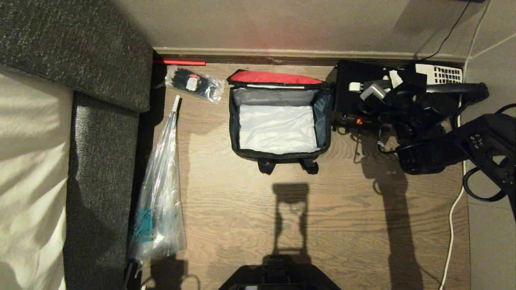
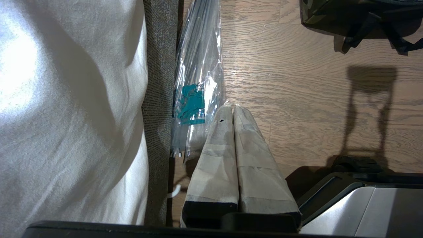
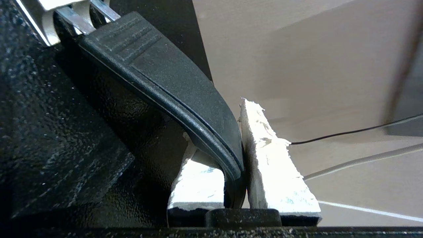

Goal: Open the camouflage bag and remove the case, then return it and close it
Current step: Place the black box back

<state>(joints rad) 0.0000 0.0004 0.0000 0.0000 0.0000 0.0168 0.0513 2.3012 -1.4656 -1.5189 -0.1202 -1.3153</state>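
Note:
The camouflage bag (image 1: 279, 154) stands open on the wooden floor, its red-lined lid (image 1: 278, 77) folded back against the wall. Only silver lining shows inside. The case (image 1: 350, 100), a black box, rests on the floor just right of the bag. My right gripper (image 1: 374, 92) is over the case, shut on its black handle (image 3: 158, 76); in the right wrist view the gripper (image 3: 228, 138) has a taped finger on each side of the handle. My left gripper (image 2: 233, 107) is shut and empty, parked low near the sofa edge. The bag's corner (image 2: 330, 16) shows beyond it.
A dark sofa (image 1: 100, 133) with a pale cushion fills the left side. A long clear plastic umbrella (image 1: 161, 193) lies along it, a small packet (image 1: 193, 82) and a red stick (image 1: 179, 62) by the wall. A telephone (image 1: 439, 74) and white cable (image 1: 455, 209) are on the right.

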